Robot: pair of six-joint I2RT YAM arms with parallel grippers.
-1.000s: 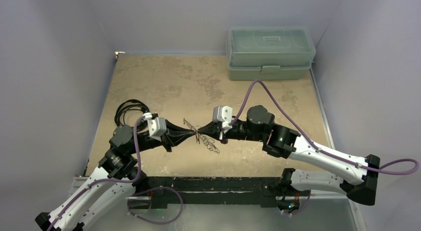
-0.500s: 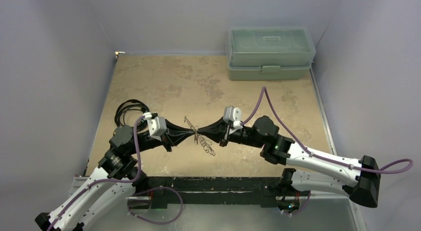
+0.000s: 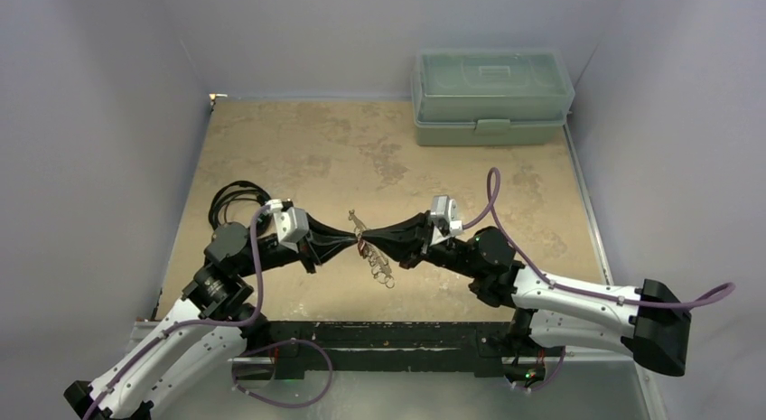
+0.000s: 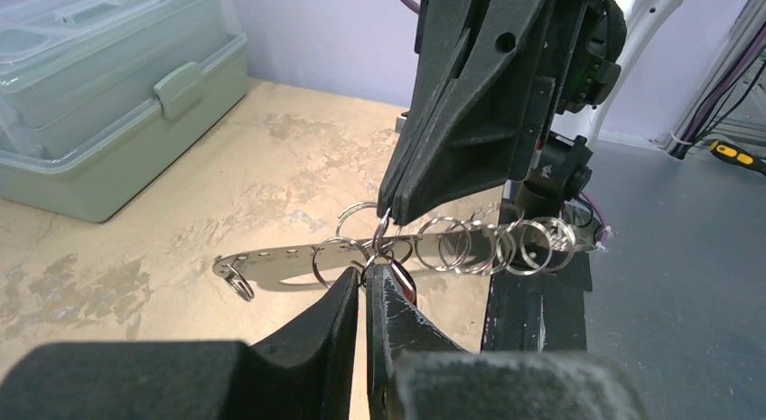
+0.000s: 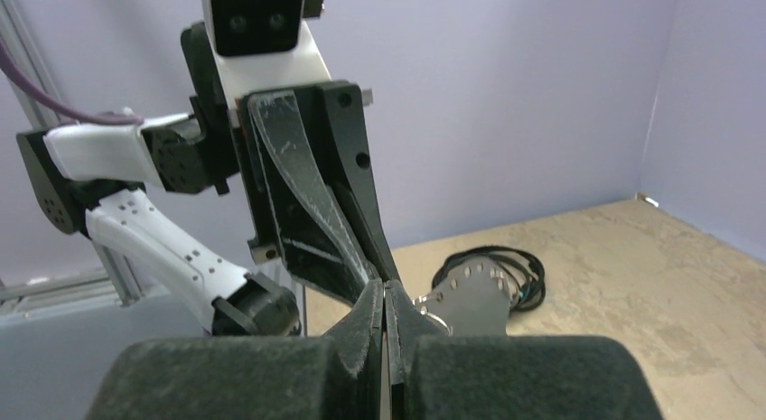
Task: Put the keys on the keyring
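From the top camera, the left gripper [image 3: 351,240] and the right gripper [image 3: 369,244] meet tip to tip above the middle of the tan surface [image 3: 298,149]. The keyring [image 3: 379,268] hangs between them, its wire rings dangling toward the near edge, and a red speck, the key [image 3: 362,248], shows right where the tips meet. A coiled black cable [image 3: 228,200] lies behind the left arm, and a pale green toolbox [image 3: 492,97] sits closed at the far right corner. In the left wrist view, the left gripper [image 4: 365,280] has its jaws slightly apart at one wire ring, with a sliver of the red key [image 4: 404,281] just beside one fingertip; whether the key is threaded on a ring cannot be told. The right gripper [image 4: 388,212] comes in from above, jaws pinched on another ring of the keyring [image 4: 420,250], whose flat perforated strip stretches sideways with rings along it. In the right wrist view, the right gripper [image 5: 384,304] shows its jaws pressed together, the left gripper [image 5: 381,274] meeting them from above. The tips hide what is clamped, the keyring's flat plate [image 5: 471,298] pokes out to the right, and the black cable [image 5: 510,262] lies behind it.
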